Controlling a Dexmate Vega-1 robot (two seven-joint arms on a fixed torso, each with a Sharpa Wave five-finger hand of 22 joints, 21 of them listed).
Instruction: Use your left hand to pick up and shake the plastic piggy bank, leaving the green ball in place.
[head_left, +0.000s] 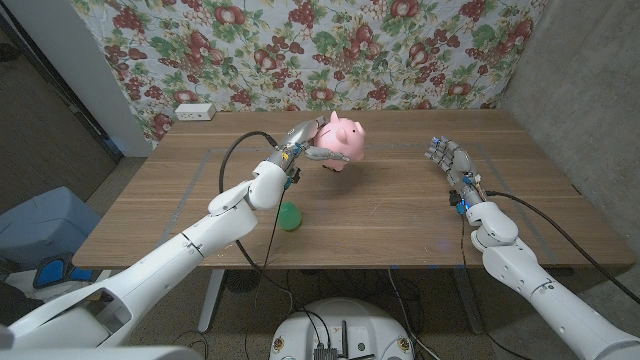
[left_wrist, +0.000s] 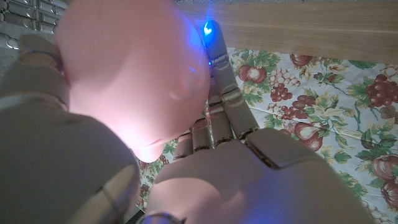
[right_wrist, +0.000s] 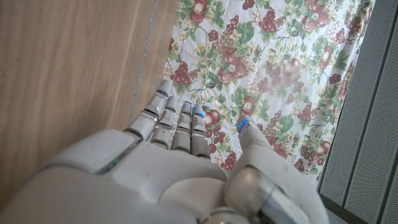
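Wooden tabletop (head_left: 400, 200): my left hand (head_left: 305, 140) grips the pink piggy bank (head_left: 341, 141) aloft; shaking comes next, green ball (head_left: 290, 217) at six o'clock untouched.

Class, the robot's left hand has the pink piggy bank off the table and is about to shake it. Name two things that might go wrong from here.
1. The left hand holds the piggy bank from one side, so a hard shake might loosen it and drop it on the table.
2. The green ball lies close beside the left forearm; a wide swing might knock it out of place.
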